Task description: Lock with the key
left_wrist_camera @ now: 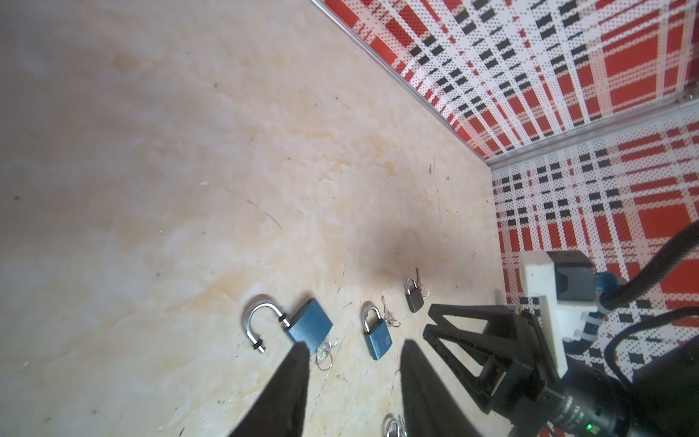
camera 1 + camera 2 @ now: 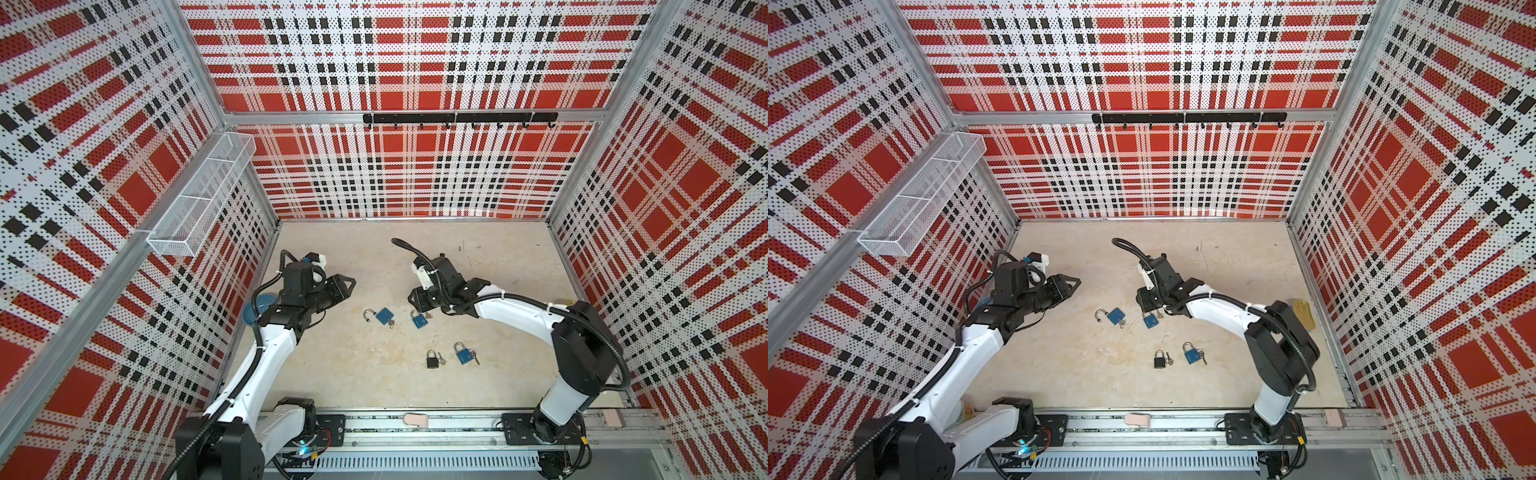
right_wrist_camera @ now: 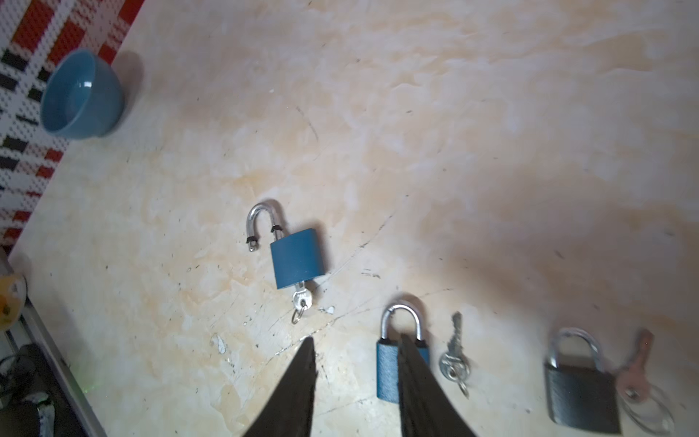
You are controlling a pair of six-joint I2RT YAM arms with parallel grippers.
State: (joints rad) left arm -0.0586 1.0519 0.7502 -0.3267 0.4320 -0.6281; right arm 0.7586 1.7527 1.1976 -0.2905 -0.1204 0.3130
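Front rail [image 2: 457, 430]: the nearest edge, with both arm bases fixed to it.
Black padlock [image 2: 432, 360]: shut, lying flat on the tabletop [image 2: 353, 374].
Front blue padlock [image 2: 464, 355]: shut, just beside the black one.
Spare keys [image 2: 441, 360]: one lies loose beside each shut lock.
Shut blue padlock [image 2: 419, 321]: a row further back. In the right wrist view one finger crosses in front of its body.
Right hand [image 3: 357, 338]: spread and empty, hovering by that shut lock.
Open padlock [image 3: 299, 261]: the one left to lock, I judge. It lies flat mid-tabletop between the two hands, with its shackle [image 3: 264, 206] swung out of the body. The inserted key [image 3: 301, 301] sits in the base, with a ring hanging off it.
Handling: small, dense, rigid metal, with nothing fragile about it. The chromed shackle looks slick and round, so it is a poor place to pinch. Better to clamp the blue body across its flat faces and press the free shackle leg home. Take the key by its flat head, which is thin and may slip.
Left hand [image 1: 354, 344]: spread, holding nothing, aimed toward the open padlock and short of it.
Surface: pale, smooth and scuffed — a lock pushed from one side would probably skate unless braced.
Blue bowl [image 3: 81, 96]: by the left wall, well apart.
Room: plaid perforated walls on three sides, with a wire basket [image 2: 199, 195] on the left wall and a hook rail [image 2: 457, 118] on the back wall.
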